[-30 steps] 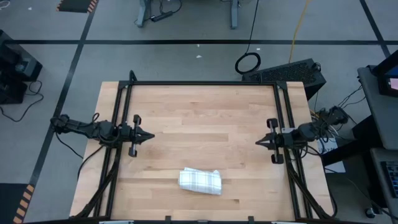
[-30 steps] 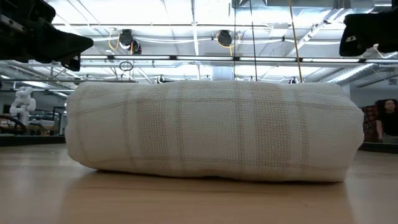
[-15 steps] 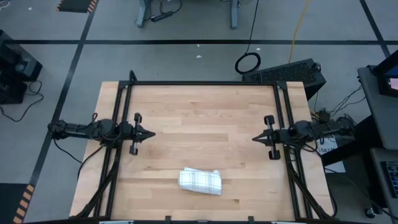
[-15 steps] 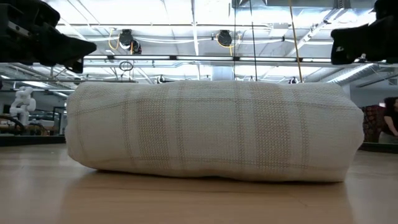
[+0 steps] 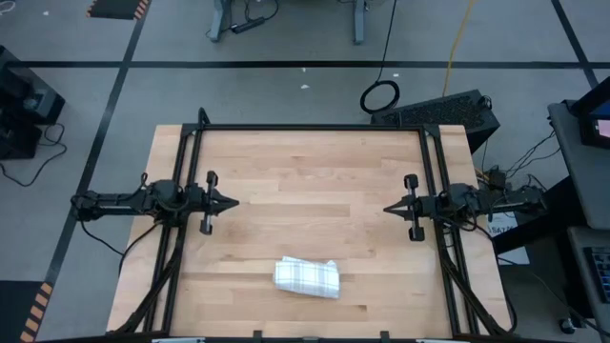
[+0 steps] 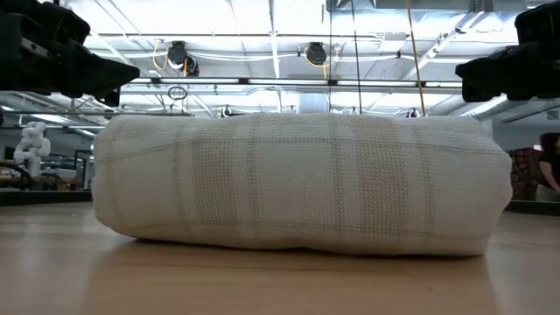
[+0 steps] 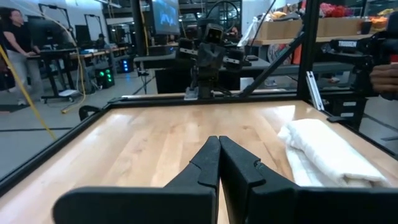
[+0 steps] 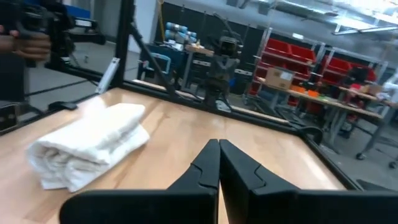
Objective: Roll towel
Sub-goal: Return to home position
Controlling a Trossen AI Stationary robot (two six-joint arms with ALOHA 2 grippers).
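Tabletop (image 5: 315, 171) of pale wooden planks fills the scene beneath me. A black frame (image 5: 310, 127) of rails runs round its edges, with one rail along the far edge, paired rails down the left and right sides, and posts at the corners. My two arms reach in over those side rails, the left arm (image 5: 124, 200) from the left edge and the right arm (image 5: 496, 202) from the right edge. Both are held above the wood about halfway between the far and near edges, pointing at each other. Bare wood spans the whole stretch between them, and more bare wood runs from that line to the far rail.

The towel (image 5: 307, 277) lies rolled into a short fat bundle close to the near edge, roughly midway between the left and right sides. Its long axis runs left to right, a little askew. Its plaid lines show on the outer wrap, and a corner pokes out at its right end. It rests on the wood alone, touching neither gripper.

My left gripper (image 5: 232, 203) sits just inside the left rails, fingers pressed together and holding nothing. The towel is well apart from it, nearer and to its right. My right gripper (image 5: 388, 209) sits just inside the right rails, likewise closed on nothing, with the towel well apart, nearer and to its left. The two tips are well apart from each other
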